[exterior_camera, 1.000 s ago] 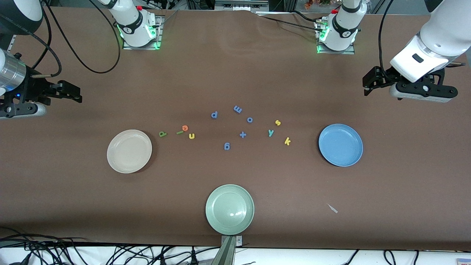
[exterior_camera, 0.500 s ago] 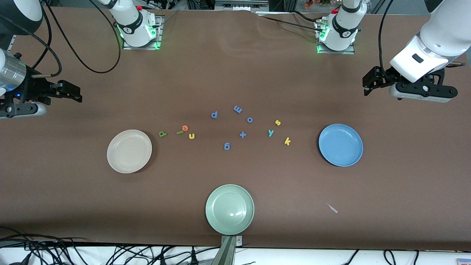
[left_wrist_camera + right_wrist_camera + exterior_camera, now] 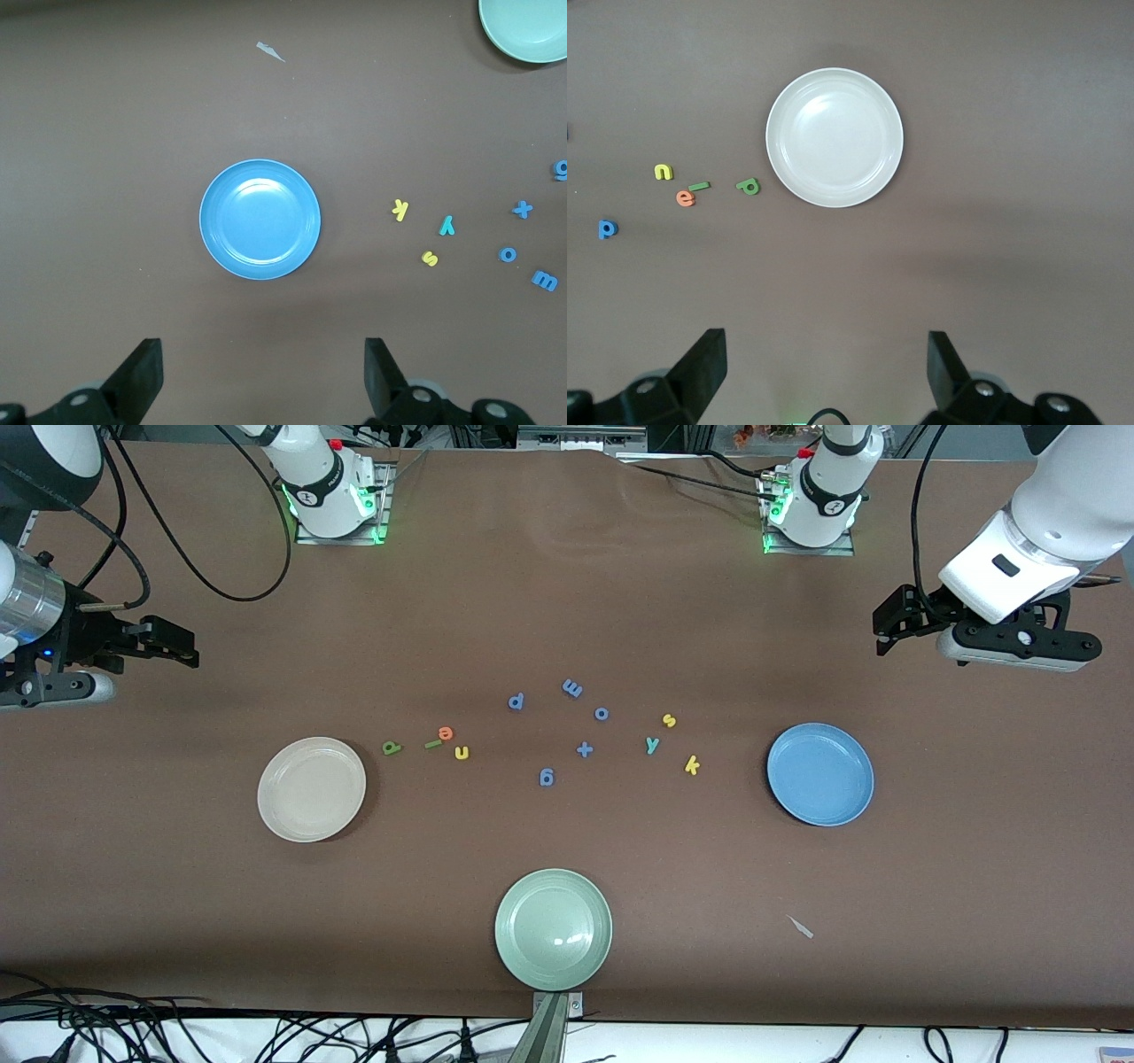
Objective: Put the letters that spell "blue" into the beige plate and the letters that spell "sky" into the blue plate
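Note:
The beige plate (image 3: pixel 311 789) (image 3: pixel 834 137) lies toward the right arm's end. Beside it are the dark green b (image 3: pixel 392 747) (image 3: pixel 749 186), light green l (image 3: pixel 433 744), orange e (image 3: pixel 446 732) and yellow u (image 3: pixel 461 753). The blue plate (image 3: pixel 820 774) (image 3: pixel 260 220) lies toward the left arm's end, with yellow s (image 3: pixel 670 720), teal y (image 3: pixel 652 745) and yellow k (image 3: pixel 692 764) (image 3: pixel 400 210) beside it. My left gripper (image 3: pixel 889 627) (image 3: pixel 263 372) hangs open and empty over bare table by the blue plate. My right gripper (image 3: pixel 177 648) (image 3: pixel 826 367) hangs open and empty over bare table by the beige plate.
Several all-blue letters and a plus sign (image 3: pixel 585 749) lie mid-table between the two letter groups. A sage green plate (image 3: pixel 553 929) sits near the front edge. A small pale scrap (image 3: pixel 801 927) lies nearer the camera than the blue plate.

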`<state>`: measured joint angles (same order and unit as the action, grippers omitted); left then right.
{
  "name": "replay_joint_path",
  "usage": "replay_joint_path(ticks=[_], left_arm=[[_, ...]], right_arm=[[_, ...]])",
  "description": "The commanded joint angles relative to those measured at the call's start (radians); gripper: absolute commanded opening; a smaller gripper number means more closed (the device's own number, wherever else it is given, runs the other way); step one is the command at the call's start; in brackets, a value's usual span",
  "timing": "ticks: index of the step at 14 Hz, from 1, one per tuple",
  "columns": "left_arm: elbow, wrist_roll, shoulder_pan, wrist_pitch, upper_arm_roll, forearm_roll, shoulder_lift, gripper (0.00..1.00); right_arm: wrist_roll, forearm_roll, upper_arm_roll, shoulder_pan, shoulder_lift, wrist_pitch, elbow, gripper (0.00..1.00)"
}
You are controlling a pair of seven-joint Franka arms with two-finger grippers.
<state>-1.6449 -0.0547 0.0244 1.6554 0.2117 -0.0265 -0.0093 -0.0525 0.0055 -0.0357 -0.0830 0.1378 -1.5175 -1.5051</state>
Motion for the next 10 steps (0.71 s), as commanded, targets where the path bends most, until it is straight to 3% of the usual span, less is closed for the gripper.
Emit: replay_joint_path(ticks=[1, 10], left_arm=[[0.005, 0.018, 0.008, -0.014, 0.003, 0.013, -0.005, 1.0], [-0.001, 0.027, 0.009, -0.023, 0.003, 0.013, -0.002, 1.0]], right_arm=[[0.002, 0.016, 0.004, -0.003, -0.006, 0.017, 0.003, 1.0], [0.008, 0.053, 0.01, -0.012, 0.025, 0.004, -0.006, 1.0]])
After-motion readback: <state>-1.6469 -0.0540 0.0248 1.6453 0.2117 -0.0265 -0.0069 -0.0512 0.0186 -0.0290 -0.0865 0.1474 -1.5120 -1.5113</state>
